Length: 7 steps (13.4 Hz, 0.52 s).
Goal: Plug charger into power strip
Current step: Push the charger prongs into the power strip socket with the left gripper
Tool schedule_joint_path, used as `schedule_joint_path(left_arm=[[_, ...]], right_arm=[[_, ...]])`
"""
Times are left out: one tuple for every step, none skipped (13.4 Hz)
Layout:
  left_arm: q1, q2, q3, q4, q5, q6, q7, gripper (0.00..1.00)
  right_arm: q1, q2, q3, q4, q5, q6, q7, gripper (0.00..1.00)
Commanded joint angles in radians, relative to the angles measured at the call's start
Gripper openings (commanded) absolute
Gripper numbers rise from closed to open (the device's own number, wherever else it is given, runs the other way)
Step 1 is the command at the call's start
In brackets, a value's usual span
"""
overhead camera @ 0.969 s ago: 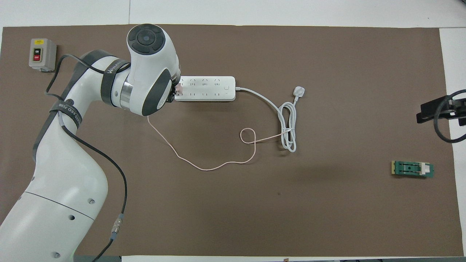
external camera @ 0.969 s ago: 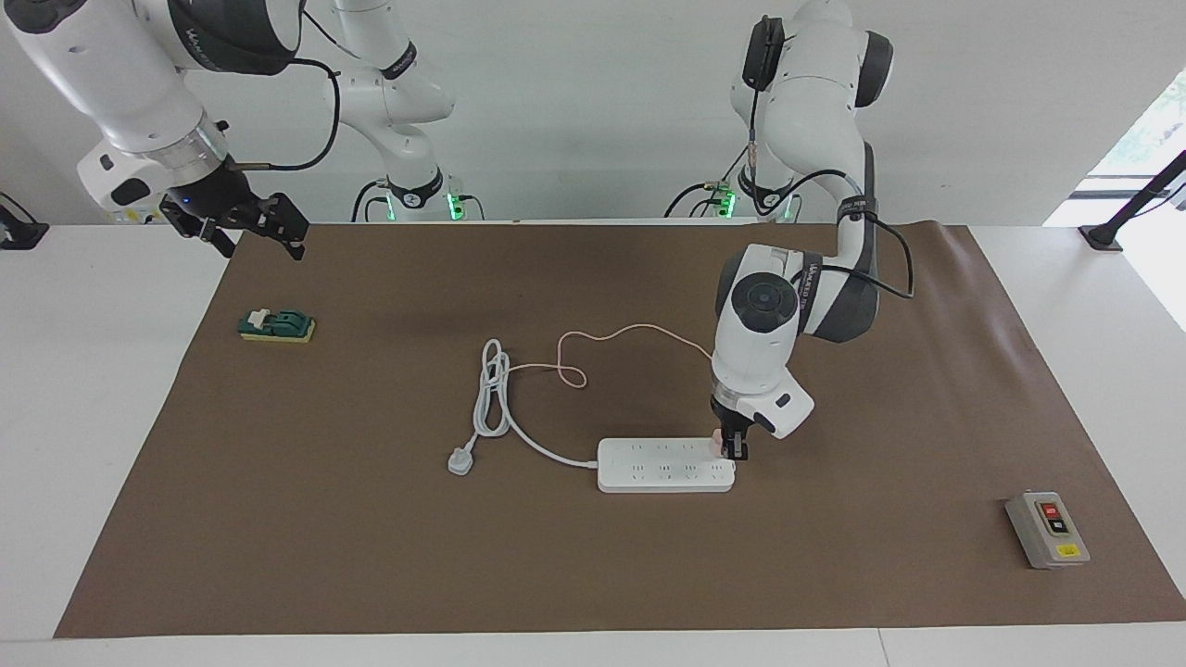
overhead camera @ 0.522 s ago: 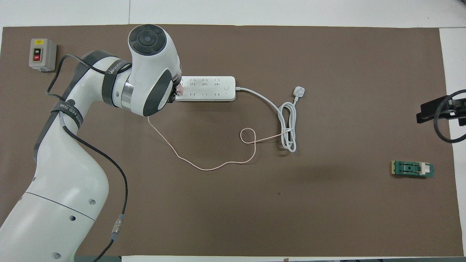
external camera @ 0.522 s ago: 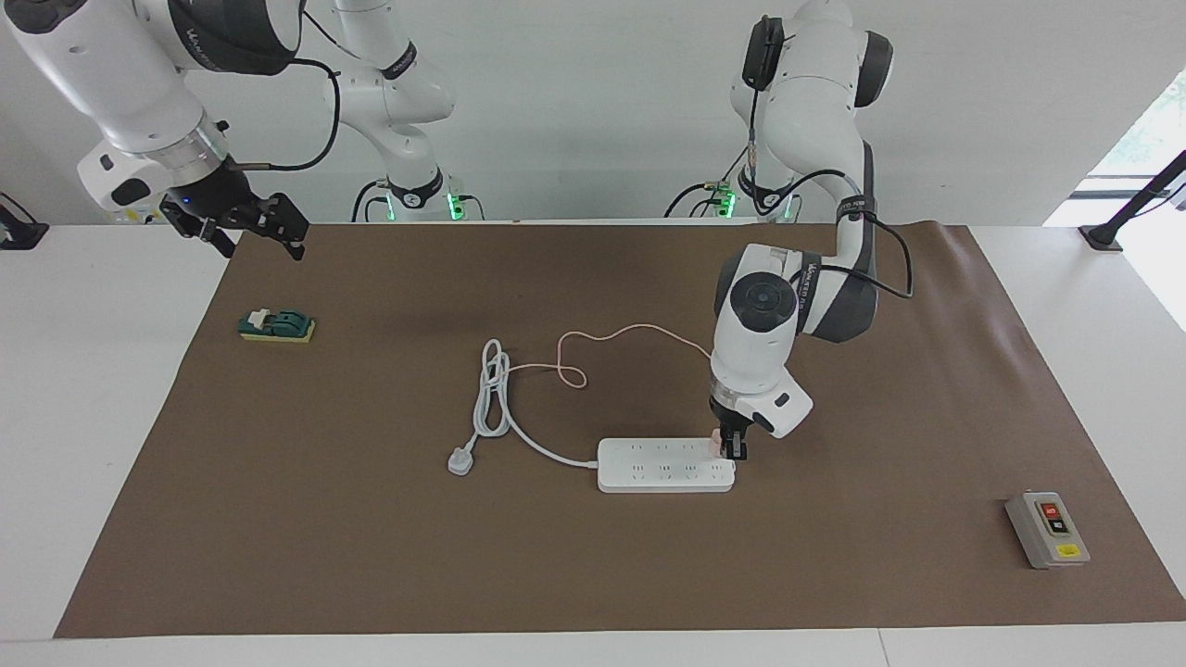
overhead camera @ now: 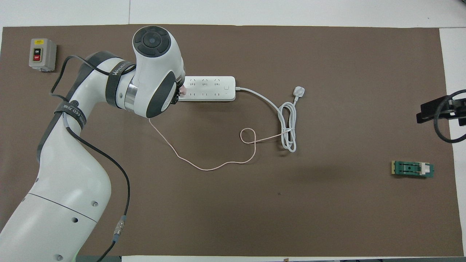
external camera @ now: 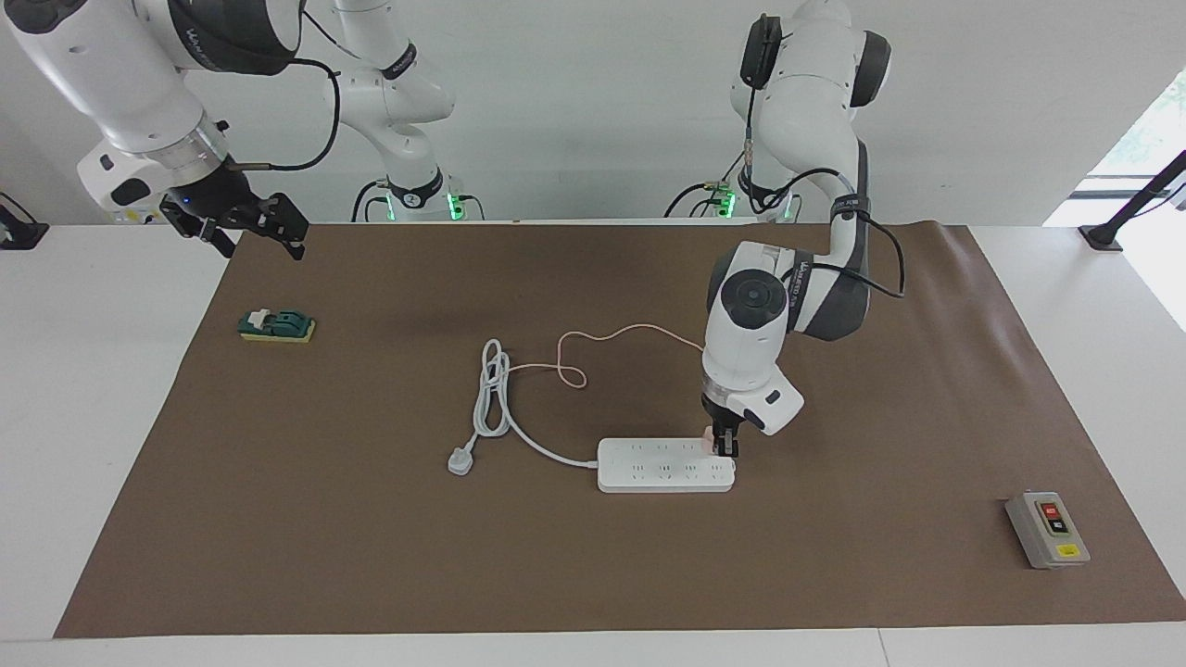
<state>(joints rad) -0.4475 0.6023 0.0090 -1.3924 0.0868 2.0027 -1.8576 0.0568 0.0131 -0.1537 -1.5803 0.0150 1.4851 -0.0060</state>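
Observation:
The white power strip (external camera: 662,466) (overhead camera: 209,88) lies flat in the middle of the brown mat. My left gripper (external camera: 725,445) (overhead camera: 177,95) points straight down over the strip's end toward the left arm's side, shut on the pale-pink charger (external camera: 712,437) (overhead camera: 181,90). The charger sits right at the strip's top face; whether its prongs are in a socket is hidden. Its thin pink cable (external camera: 630,329) (overhead camera: 204,168) loops over the mat nearer to the robots. My right gripper (external camera: 246,232) (overhead camera: 437,109) waits open above the mat's edge at the right arm's end.
The strip's thick white cord, coiled, ends in a three-pin plug (external camera: 460,460) (overhead camera: 299,91). A grey switch box (external camera: 1047,528) (overhead camera: 42,54) stands at the left arm's end of the mat. A green block (external camera: 276,326) (overhead camera: 412,169) lies below the right gripper.
My left arm's wrist and gripper have shifted slightly along the strip toward the right arm's end, with the charger still held. The right arm has not moved.

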Motion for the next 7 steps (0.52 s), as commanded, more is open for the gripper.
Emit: schedule_joint_path(left_arm=[[-0.011, -0.019, 0.008, -0.060, -0.004, 0.001, -0.012, 0.00], [-0.010, -0.021, 0.008, -0.062, -0.004, 0.001, -0.011, 0.00], [-0.010, -0.021, 0.008, -0.063, -0.004, -0.001, -0.009, 0.00], [-0.011, -0.021, 0.008, -0.066, -0.004, -0.001, -0.009, 0.00], [-0.011, -0.021, 0.008, -0.066, -0.002, -0.001, -0.008, 0.00], [-0.010, -0.021, 0.008, -0.066, -0.002, -0.001, -0.005, 0.00], [-0.005, -0.019, 0.008, -0.068, -0.002, 0.001, -0.003, 0.00]], right_arm=[[-0.003, -0.009, 0.002, 0.000, -0.001, -0.017, -0.016, 1.00], [-0.003, -0.009, 0.003, -0.001, -0.001, -0.017, -0.016, 1.00], [-0.003, -0.009, 0.003, -0.001, -0.001, -0.017, -0.016, 1.00], [-0.005, -0.009, 0.003, -0.001, -0.001, -0.017, -0.016, 1.00], [-0.003, -0.009, 0.002, 0.000, -0.001, -0.017, -0.016, 1.00], [-0.005, -0.009, 0.003, -0.001, -0.001, -0.017, -0.016, 1.00], [-0.005, -0.009, 0.003, 0.000, -0.001, -0.017, -0.016, 1.00]])
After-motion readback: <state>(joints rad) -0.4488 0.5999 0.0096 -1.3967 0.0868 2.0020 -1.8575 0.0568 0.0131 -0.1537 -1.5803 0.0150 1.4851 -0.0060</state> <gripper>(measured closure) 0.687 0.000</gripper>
